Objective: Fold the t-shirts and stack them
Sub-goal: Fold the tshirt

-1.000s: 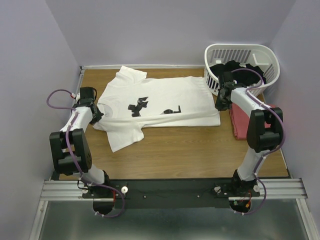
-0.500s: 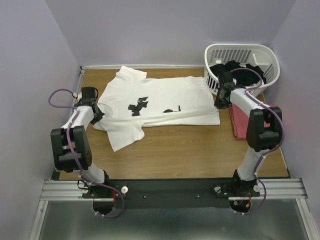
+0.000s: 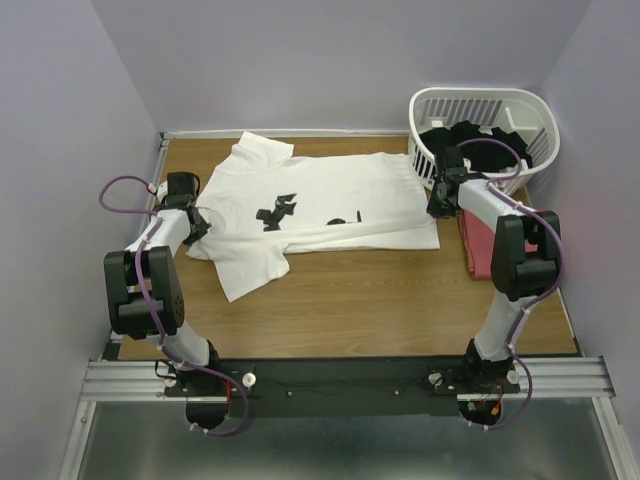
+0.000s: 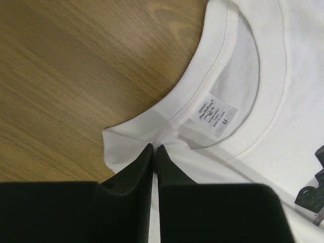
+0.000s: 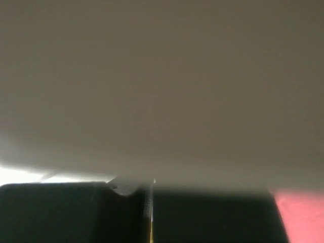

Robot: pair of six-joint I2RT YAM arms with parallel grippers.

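The white t-shirt [image 3: 330, 195] with a black print lies spread across the far half of the table, collar to the left. My left gripper [image 3: 198, 222] is shut on the cloth just beside the collar [image 4: 154, 148]; the neck label [image 4: 217, 115] shows beyond the fingertips. My right gripper [image 3: 438, 205] is shut on the shirt's hem corner at the right. The basket's side fills most of the right wrist view, close and blurred. The folded salmon-red t-shirt [image 3: 478, 248] lies at the right, partly under my right arm, and shows in the right wrist view's corner [image 5: 304, 212].
A white slatted basket [image 3: 520, 108] holding dark clothes stands at the back right, just behind my right gripper. Bare wooden table [image 3: 380, 300] spreads in front of the shirt. Purple walls close in on three sides.
Both grippers have edged slightly toward the far side, dragging the shirt's near edge with them. A fold has crept over part of the black print.
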